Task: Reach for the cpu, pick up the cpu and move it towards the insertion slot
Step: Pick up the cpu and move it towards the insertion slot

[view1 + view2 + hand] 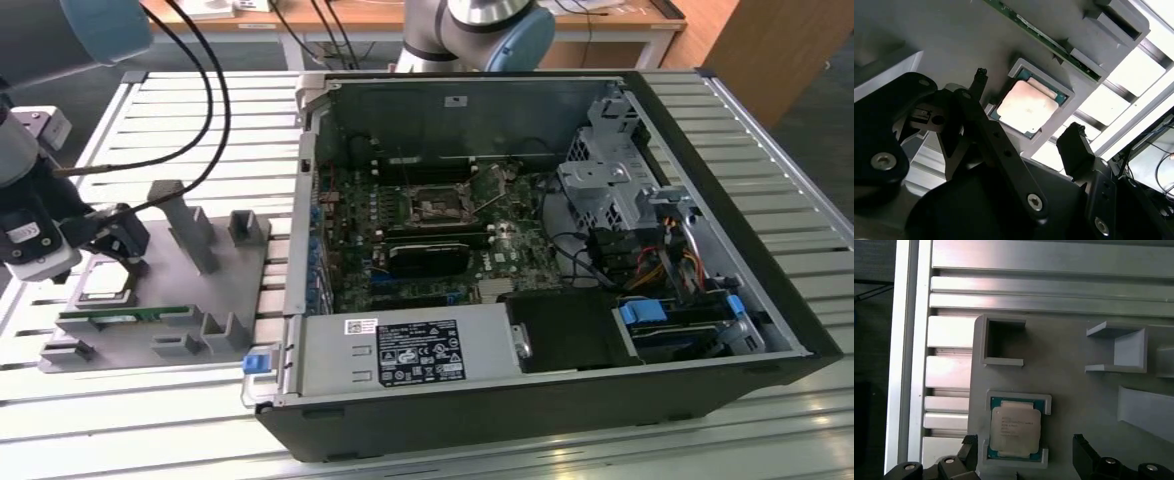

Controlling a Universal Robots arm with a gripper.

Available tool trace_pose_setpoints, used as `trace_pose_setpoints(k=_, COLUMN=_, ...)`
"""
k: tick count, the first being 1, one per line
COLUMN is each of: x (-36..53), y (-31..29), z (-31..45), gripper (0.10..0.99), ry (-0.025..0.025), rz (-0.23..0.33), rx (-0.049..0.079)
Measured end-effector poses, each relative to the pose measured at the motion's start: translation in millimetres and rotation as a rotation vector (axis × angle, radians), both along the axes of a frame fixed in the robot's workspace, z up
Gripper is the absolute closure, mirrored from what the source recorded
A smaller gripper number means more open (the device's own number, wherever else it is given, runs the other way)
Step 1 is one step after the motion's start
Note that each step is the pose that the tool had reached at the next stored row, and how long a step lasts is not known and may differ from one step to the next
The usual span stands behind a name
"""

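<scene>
Computer case (467, 100) lies open in the exterior view, the insertion slot (437, 207) small and dim on its board. Well apart, over the grey tray (167, 285), the gripper (1025, 440), cut off in both wrist views, hangs with fingers spread wide either side of the cpu (1015, 429), seated in its recess.

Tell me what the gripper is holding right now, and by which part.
Nothing is held. The gripper is open, its fingers apart from the cpu on either side; the cpu lies flat in its recess of the grey tray.
</scene>
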State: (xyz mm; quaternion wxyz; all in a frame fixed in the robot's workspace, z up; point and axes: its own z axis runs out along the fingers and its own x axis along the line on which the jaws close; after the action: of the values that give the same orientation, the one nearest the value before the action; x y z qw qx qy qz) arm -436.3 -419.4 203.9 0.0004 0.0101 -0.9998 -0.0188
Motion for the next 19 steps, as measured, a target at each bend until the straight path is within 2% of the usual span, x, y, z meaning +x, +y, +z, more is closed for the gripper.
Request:
trace_pose_setpoints(k=4, x=-2.2, y=3.1, z=-7.2, gripper=0.251, ry=-0.0003, rz=0.0, rx=-0.003)
trace_pose_setpoints(k=7, x=-3.7, y=9.1, z=-10.5, gripper=0.251, ry=-0.0002, rz=0.0, rx=-0.004)
trace_pose_setpoints(k=9, x=-5.4, y=10.9, z=-12.4, gripper=0.251, ry=-0.001, rz=0.0, rx=-0.005)
trace_pose_setpoints(k=11, x=-7.9, y=11.0, z=-14.3, gripper=0.263, ry=-0.0021, rz=0.0, rx=-0.006)
trace_pose_setpoints(k=12, x=-8.6, y=11.0, z=-15.4, gripper=0.333, ry=-0.0026, rz=0.0, rx=-0.007)
trace_pose_setpoints(k=19, x=-9.0, y=11.0, z=-20.7, gripper=0.333, ry=-0.0031, rz=-0.001, rx=-0.011)
